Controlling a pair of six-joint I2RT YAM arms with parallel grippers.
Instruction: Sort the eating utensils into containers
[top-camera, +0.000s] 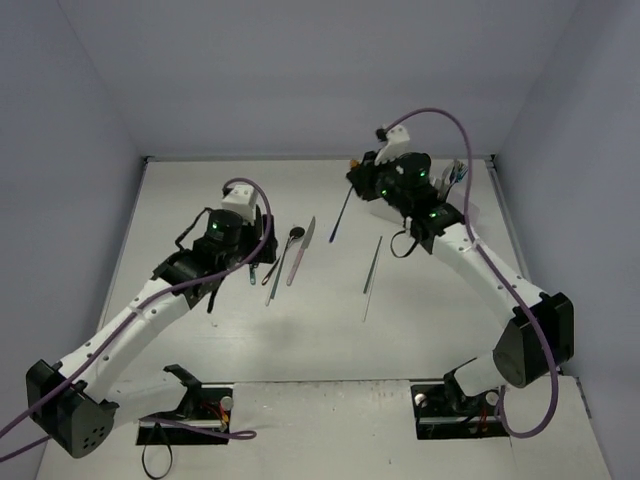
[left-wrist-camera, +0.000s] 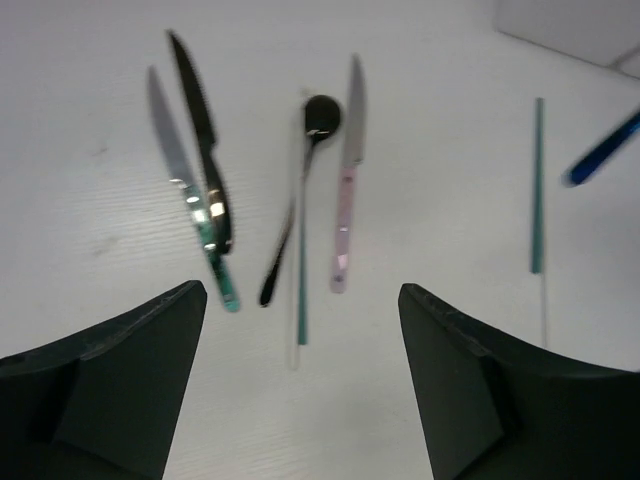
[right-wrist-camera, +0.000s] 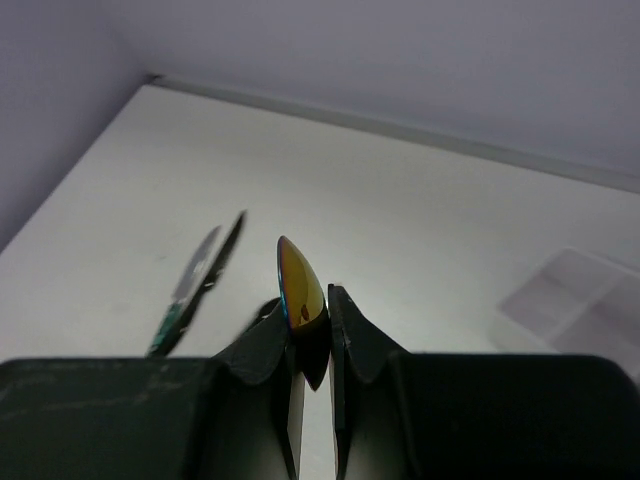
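Your right pincer (right-wrist-camera: 310, 310) is clamped on the thin, stiff, likely slick iridescent utensil (right-wrist-camera: 300, 280) standing between its tips, so grip it at the neck, while your left pincer (left-wrist-camera: 302, 295) gapes empty, black spoon (left-wrist-camera: 321, 115) just ahead.

My left arm (top-camera: 130, 320) and right arm (top-camera: 482, 257) were white tubes joined by black housings, with big black shoulder blocks (top-camera: 535, 338). A purple cable (top-camera: 436, 109) looped along each. Small green lights (top-camera: 422, 172) glowed on my dark wrists, each topped by a white camera block (top-camera: 240, 198). My left fingers (left-wrist-camera: 110, 370) and right fingers (right-wrist-camera: 365, 345) were matte black wedges.
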